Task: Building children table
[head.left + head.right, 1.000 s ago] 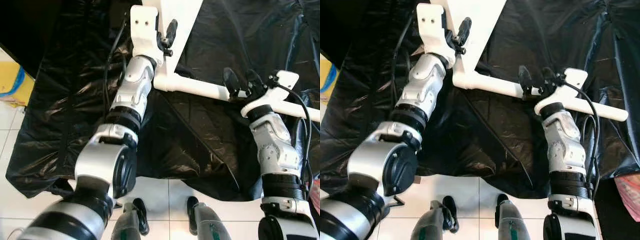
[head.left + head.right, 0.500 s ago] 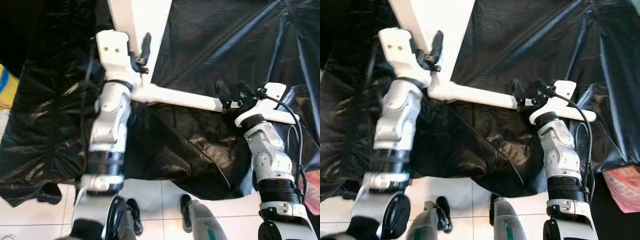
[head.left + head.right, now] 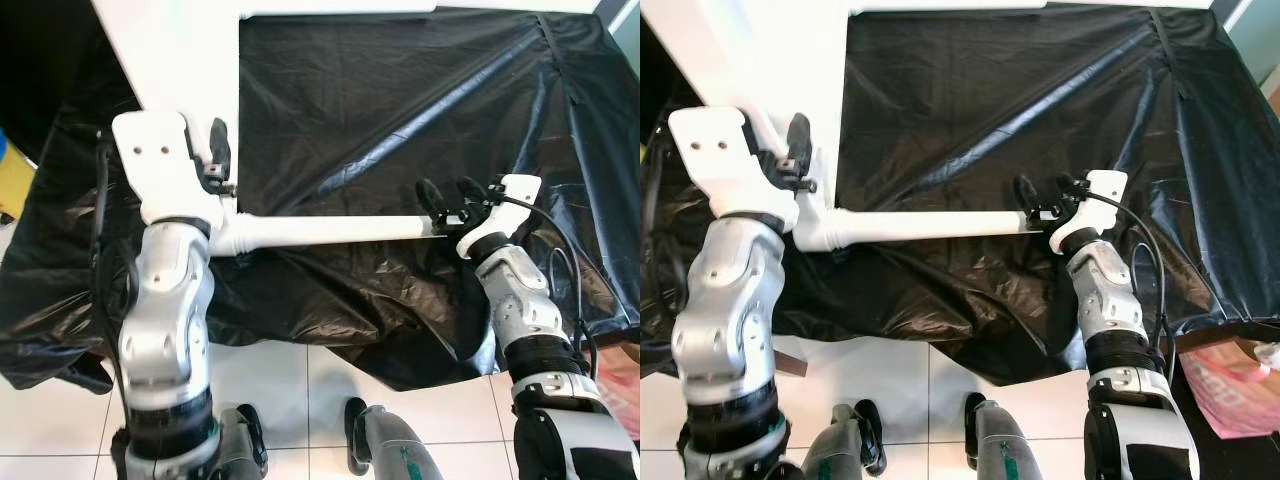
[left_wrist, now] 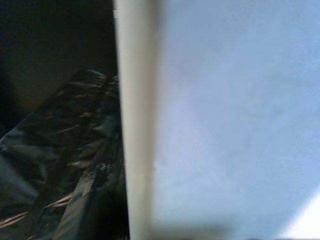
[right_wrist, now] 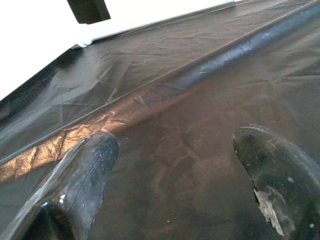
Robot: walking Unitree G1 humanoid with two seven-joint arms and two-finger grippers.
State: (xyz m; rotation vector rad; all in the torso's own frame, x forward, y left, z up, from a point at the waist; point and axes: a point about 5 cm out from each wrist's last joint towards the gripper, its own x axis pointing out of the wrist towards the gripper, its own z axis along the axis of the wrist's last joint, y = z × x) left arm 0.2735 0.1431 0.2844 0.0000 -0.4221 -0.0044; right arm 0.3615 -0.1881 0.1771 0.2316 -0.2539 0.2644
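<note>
While the white table panel [image 3: 180, 60] is lying over the black plastic sheet's [image 3: 400, 110] far left corner, its white leg [image 3: 330, 230] is stretching toward the right gripper [image 3: 448, 196]. The left gripper [image 3: 217, 160] is pressing against the panel; whether it is clamping, I cannot tell. Through the right wrist, both fingers [image 5: 75, 175] are standing apart, gripping nothing.
</note>
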